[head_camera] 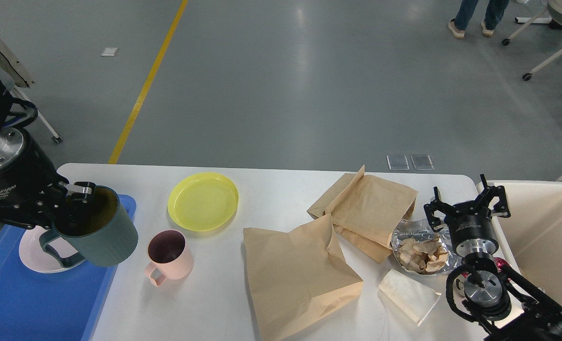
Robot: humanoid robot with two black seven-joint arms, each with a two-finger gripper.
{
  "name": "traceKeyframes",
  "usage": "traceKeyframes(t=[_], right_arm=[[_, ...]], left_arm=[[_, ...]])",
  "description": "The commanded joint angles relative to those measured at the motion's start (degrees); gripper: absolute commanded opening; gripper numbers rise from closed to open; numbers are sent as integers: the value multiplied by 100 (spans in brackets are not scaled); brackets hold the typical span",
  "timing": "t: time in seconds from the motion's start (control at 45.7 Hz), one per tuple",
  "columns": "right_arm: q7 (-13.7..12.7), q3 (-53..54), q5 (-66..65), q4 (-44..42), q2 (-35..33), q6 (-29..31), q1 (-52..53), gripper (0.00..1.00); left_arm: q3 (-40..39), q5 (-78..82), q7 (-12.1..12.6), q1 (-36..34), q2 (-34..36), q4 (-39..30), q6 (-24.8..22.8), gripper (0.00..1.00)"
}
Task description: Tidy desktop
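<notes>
Head view, what has the left tool (75,201) got?

— It is clamped on the rim of a dark green mug (102,232), held in the air over the right edge of the blue tray (34,303). A pale plate (34,248) lies in the tray beneath it.

— And the right tool (466,201)?

— Its fingers are spread apart, holding nothing, above the right end of the bench (214,293), beside the beige bin (546,227).

— Where is the bench itself?

— It fills the lower middle of the view, white, between tray and bin. On it stand a yellow plate (203,201) and a pink mug (169,255), then two brown paper bags (295,274), a foil dish (421,248) of crumpled paper and a white napkin (408,294).
</notes>
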Motion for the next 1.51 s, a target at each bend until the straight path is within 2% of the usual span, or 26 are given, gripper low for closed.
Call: traceKeyframes(t=[0.0,0.066,0.175,0.284,0.46,0.569,0.656,0.678,0.722,0.875,1.028,1.4,1.488], right_arm=[[0,0,0,0,0,-1,-1,100],[0,0,0,0,0,8,-1,100],[0,0,0,0,0,-1,-1,100],[0,0,0,0,0,-1,-1,100],[0,0,0,0,0,-1,-1,100],[0,0,0,0,0,-1,-1,100],[0,0,0,0,0,-1,0,100],[0,0,0,0,0,-1,-1,100],[0,0,0,0,0,-1,-1,100],[0,0,0,0,0,-1,8,100],[0,0,0,-17,0,-1,8,100],[0,0,0,-44,0,-1,17,100],[0,0,0,-44,0,-1,17,100]], left_arm=[[143,49,5,11,77,60,25,0],[319,207,-21,46,314,192,25,0],[407,786,-30,414,1209,543,112,0],[407,1349,-47,1222,2027,1114,499,0],[109,1666,-83,2690,3196,2730,473,0],[-619,1640,-100,4122,3338,3697,517,0],[-1506,1666,-127,5229,3400,4435,420,0],[-1961,1667,-118,5832,3417,4864,368,0],[-2333,1658,-118,6372,3408,5244,359,0],[-3678,1667,-100,7876,3347,5914,315,1],[-3917,1667,-74,8053,3312,6028,350,1],[-3934,1649,-118,8141,3233,6081,394,2],[-3934,1596,-127,8167,3206,6072,464,7]])
